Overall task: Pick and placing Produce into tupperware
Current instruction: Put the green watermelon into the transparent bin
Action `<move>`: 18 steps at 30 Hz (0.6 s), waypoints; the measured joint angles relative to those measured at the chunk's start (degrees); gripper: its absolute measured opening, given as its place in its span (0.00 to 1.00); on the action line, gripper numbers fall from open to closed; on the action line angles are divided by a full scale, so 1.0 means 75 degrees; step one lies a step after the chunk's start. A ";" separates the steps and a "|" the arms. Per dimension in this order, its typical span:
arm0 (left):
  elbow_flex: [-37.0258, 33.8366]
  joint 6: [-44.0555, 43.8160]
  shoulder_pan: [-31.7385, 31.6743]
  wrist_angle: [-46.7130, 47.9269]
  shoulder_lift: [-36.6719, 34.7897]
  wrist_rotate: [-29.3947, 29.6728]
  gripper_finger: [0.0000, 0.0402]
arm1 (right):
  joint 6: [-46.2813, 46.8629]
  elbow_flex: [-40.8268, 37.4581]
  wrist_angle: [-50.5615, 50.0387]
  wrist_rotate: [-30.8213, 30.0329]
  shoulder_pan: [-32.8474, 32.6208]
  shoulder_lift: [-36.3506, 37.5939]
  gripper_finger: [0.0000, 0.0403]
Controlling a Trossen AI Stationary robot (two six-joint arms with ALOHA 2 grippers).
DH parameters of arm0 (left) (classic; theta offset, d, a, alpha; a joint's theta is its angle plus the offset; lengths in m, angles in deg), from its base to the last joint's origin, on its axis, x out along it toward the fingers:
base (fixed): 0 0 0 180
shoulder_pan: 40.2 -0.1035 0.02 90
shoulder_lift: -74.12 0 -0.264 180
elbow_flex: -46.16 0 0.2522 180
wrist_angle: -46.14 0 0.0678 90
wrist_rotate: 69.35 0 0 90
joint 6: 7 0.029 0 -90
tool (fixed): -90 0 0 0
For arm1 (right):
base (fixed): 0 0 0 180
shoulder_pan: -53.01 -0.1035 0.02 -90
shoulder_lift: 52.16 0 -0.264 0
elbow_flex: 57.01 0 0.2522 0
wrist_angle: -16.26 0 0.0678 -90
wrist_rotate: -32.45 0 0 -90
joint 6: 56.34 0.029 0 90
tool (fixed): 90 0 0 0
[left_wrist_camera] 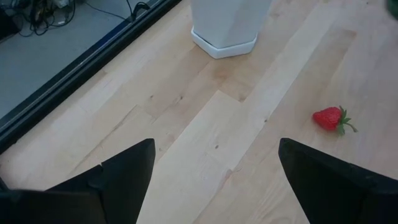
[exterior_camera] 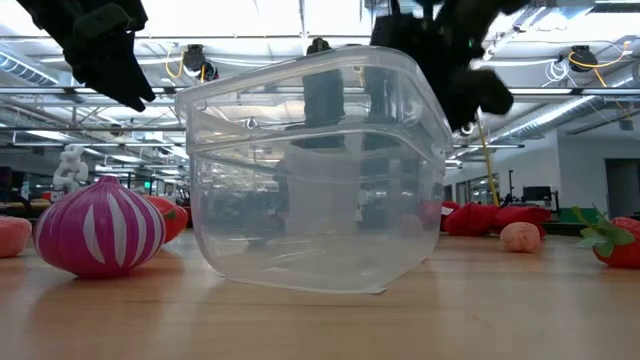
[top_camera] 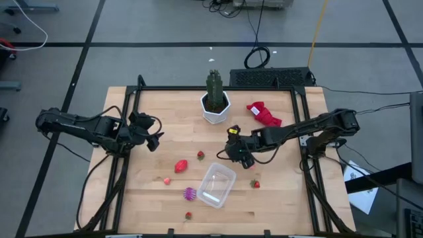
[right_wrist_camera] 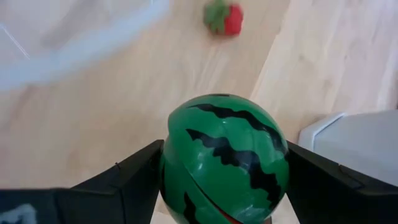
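Two arms over the bench [top_camera: 277,198]. Right gripper [top_camera: 235,154] just right of centre, near the white pot [top_camera: 215,108], fingers [right_wrist_camera: 124,180] clamped on the green striped watermelon [right_wrist_camera: 225,158]. Left gripper [top_camera: 154,141] waits at the left side, fingers [left_wrist_camera: 124,174] spread, nothing held. Clear tupperware [top_camera: 215,184] sits empty, near-centre, just near-left of the right gripper. Purple onion [top_camera: 190,194] beside its left edge, larger red piece [top_camera: 180,165] farther left, strawberry [top_camera: 255,184] to its right, small red bit [top_camera: 201,155] on its far side. No readable labels or writing
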 joint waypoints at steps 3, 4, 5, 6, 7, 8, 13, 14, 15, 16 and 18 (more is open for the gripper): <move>0.0000 0.0000 0.0000 0.0000 -0.0003 -0.0003 0.87 | 0.0250 0.0509 -0.0284 0.0001 -0.0180 -0.0003 0.69; 0.0000 0.0000 0.0000 0.0000 -0.0003 -0.0003 0.87 | 0.0378 0.0707 -0.0342 0.0001 -0.0240 -0.0003 0.69; 0.0000 0.0000 0.0000 0.0000 -0.0001 -0.0003 0.87 | 0.0513 0.0888 -0.0336 -0.0001 -0.0298 0.0000 0.69; 0.0000 0.0000 0.0000 -0.0001 -0.0001 -0.0003 0.87 | 0.0650 0.1042 -0.0329 -0.0001 -0.0353 0.0003 0.69; 0.0000 0.0000 0.0000 0.0000 -0.0002 -0.0003 0.87 | 0.0781 0.1159 -0.0331 -0.0001 -0.0412 0.0003 0.69; 0.0000 0.0001 0.0000 0.0000 -0.0002 -0.0003 0.87 | 0.0936 0.1273 -0.0363 0.0000 -0.0478 -0.0028 0.69; 0.0000 0.0032 0.0000 0.0000 -0.0002 -0.0003 0.87 | 0.1543 0.1882 -0.0483 -0.0001 -0.0903 -0.0431 0.69; 0.0000 0.0032 -0.0001 0.0003 0.0000 -0.0004 0.87 | 0.1611 0.2027 -0.0504 -0.0001 -0.1007 -0.0552 0.69; 0.0000 0.0032 0.0000 0.0003 -0.0003 -0.0010 0.87 | 0.1663 0.2185 -0.0609 -0.0001 -0.1103 -0.0700 0.69; 0.0000 0.0032 0.0000 0.0003 -0.0003 -0.0063 0.87 | 0.1713 0.2354 -0.0748 -0.0001 -0.1199 -0.0846 0.69; 0.0000 0.0032 0.0000 0.0006 0.0000 -0.0211 0.87 | 0.1861 0.2711 -0.0928 0.0000 -0.1359 -0.1154 0.69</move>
